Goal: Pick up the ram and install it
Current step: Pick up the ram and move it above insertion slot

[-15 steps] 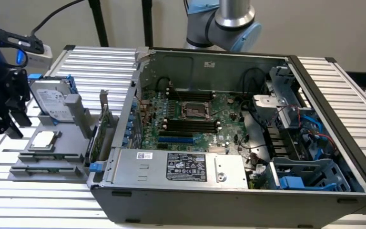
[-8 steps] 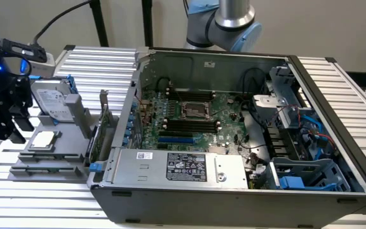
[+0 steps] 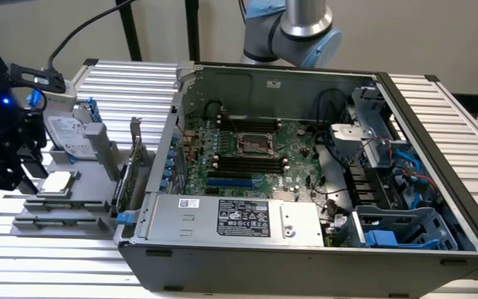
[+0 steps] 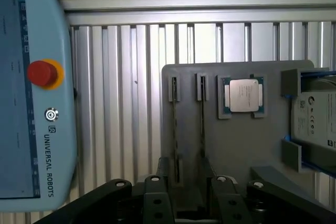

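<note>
Wrist view, entry one: a grey holder is lying flat on the ribbed aluminium surface.

Entry two: a ram stick is standing on edge in a narrow slot of the holder. A second ram stick is standing the same way in the neighbouring slot, parallel and just beside the first.

Entry three: the gripper is hanging over one edge of the holder. Its black fingers are standing wide apart and holding nothing, and the ends of both sticks are running in between them.

Entry four: a silver processor chip is sitting in a square recess of the holder, beside the second ram stick.

Entry five: a hard drive is resting in a blue-trimmed cradle at the holder's rim, past the processor chip.

Entry six: a teach pendant with a red button is lying on the surface clear of the holder, on the ram stick's side.

Exterior view, same holder: the gripper is hovering at its end on the exterior view's left. An expansion card is standing upright along its opposite edge. An open computer case is sitting just beyond that card, with its motherboard showing.
</note>
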Controlling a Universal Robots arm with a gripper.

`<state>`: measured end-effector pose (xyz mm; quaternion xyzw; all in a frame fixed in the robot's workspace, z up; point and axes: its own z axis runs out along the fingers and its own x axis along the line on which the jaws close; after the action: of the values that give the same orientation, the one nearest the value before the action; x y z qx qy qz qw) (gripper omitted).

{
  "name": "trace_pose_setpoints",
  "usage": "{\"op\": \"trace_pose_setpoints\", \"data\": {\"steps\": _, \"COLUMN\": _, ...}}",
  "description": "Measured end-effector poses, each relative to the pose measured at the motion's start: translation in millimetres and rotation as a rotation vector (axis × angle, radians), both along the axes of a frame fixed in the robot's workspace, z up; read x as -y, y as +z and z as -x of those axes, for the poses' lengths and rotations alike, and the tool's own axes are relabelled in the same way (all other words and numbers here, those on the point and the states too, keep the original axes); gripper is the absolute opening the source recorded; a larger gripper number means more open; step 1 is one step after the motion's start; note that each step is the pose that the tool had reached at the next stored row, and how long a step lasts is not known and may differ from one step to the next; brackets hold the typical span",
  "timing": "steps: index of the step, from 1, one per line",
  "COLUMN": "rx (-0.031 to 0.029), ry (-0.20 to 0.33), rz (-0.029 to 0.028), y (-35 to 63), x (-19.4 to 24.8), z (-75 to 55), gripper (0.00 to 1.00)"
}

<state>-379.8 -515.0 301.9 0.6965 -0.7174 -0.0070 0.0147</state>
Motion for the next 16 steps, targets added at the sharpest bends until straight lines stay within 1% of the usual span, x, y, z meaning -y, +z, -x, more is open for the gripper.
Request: {"op": "trace_pose_setpoints", "data": {"steps": 16, "rx": 0.0001, "ry": 0.001, "rz": -0.0001, "y": -29.1, "x": 2.2, "z": 0.0, "gripper": 0.36}}
